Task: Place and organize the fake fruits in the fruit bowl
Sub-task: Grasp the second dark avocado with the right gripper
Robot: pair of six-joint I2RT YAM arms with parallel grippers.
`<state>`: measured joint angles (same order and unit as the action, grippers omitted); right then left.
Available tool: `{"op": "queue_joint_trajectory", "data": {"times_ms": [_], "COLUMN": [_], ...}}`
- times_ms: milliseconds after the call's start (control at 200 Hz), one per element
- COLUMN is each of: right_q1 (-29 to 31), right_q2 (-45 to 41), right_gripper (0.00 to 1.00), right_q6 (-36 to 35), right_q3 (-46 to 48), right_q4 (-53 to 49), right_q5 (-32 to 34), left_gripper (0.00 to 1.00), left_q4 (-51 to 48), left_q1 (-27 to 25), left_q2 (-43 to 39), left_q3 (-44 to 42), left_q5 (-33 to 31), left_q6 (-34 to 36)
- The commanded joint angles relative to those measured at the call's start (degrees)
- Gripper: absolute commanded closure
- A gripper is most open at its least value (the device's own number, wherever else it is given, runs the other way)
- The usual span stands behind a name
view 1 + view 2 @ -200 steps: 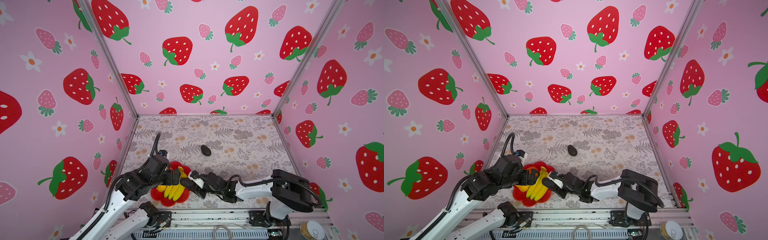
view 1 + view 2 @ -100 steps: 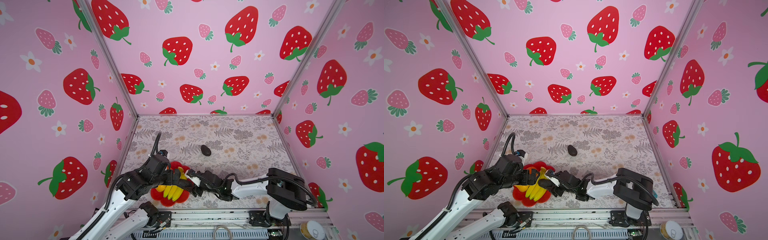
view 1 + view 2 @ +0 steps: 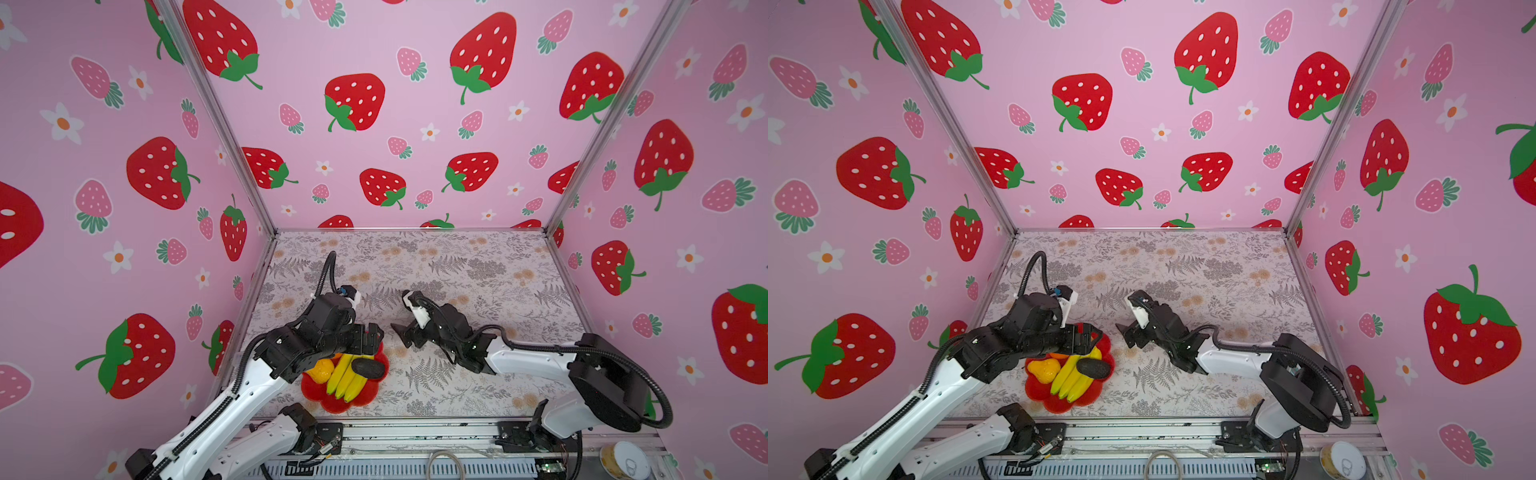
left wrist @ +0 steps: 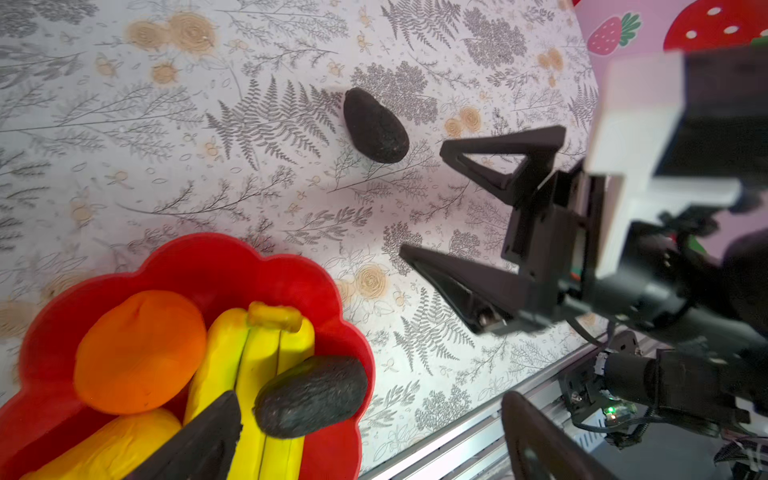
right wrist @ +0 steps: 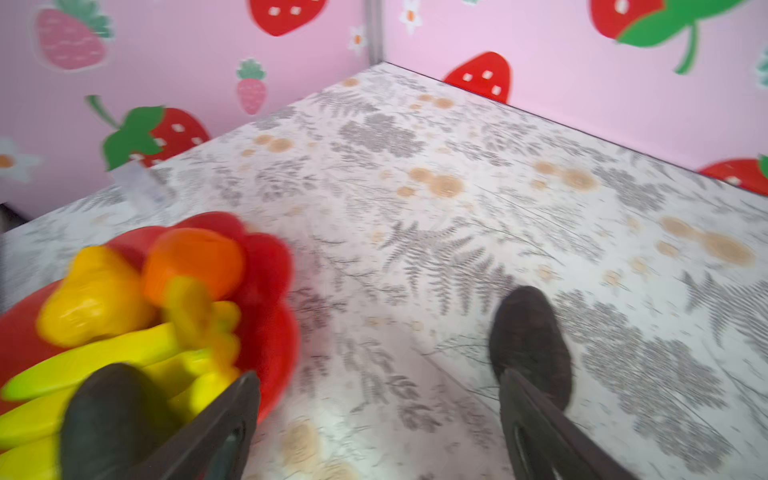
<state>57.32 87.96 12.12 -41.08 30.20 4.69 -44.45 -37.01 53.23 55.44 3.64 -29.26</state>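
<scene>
1. Red and glossy, the scalloped fruit bowl (image 3: 332,405) sits at the near left of the fern-printed table (image 3: 478,266).
2. The banana bunch (image 3: 343,378) lies across the middle of the bowl. The orange (image 4: 139,353) and the pear-shaped fruit (image 4: 112,446) lie beside it, on the side towards the left wall.
3. The first avocado (image 3: 368,368) rests against the bananas at the bowl's right-hand rim.
4. The second avocado (image 4: 374,126) lies on the bare table, apart from the bowl. The right arm hides it in both top views.
5. The left gripper (image 3: 372,336) hovers over the far rim of the bowl. Its jaws are spread wide and hold nothing.
6. The right gripper (image 4: 424,199) hangs over the table between the bowl and the second avocado. Its jaws stand wide apart and are empty. In the right wrist view one finger overlaps that avocado; whether they touch cannot be told.
</scene>
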Motion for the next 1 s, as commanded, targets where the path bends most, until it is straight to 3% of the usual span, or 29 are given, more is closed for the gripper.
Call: {"op": "queue_joint_trajectory", "data": {"times_ms": [0, 90, 355, 580, 835, 996], "right_q1": [-3.85, -5.80, -9.81, -11.15, -11.20, -11.09], "right_q2": [5.04, 8.21, 16.15, 21.04, 23.12, 17.63], "right_gripper": [0.08, 0.06, 0.08, 0.19, 0.56, 0.64], "right_q6": [0.44, -0.45, -2.26, -2.63, -3.07, -3.70], "right_q3": [-3.33, -5.84, -11.83, -14.67, -16.49, -11.70], "right_q4": [-3.84, -4.12, -4.83, -5.50, -5.83, -3.04], "right_q5": [0.00, -0.23, -1.98, -5.39, -5.92, -7.10], "left_gripper": [0.01, 0.01, 0.01, 0.01, 0.01, 0.01], "left_q4": [6.66, 9.17, 13.53, 13.55, 12.79, 9.72], "left_q1": [-0.66, -1.82, -1.67, -1.75, -1.72, -1.74], "left_q2": [5.37, 8.25, 12.94, 11.80, 10.19, 7.61], "left_q3": [3.54, 4.50, 5.56, 4.34, 3.70, 3.37], "left_q5": [-2.75, -7.99, -6.63, -6.65, -7.41, -9.06], "left_q6": [2.04, 3.14, 2.99, 2.09, 1.88, 1.75]}}
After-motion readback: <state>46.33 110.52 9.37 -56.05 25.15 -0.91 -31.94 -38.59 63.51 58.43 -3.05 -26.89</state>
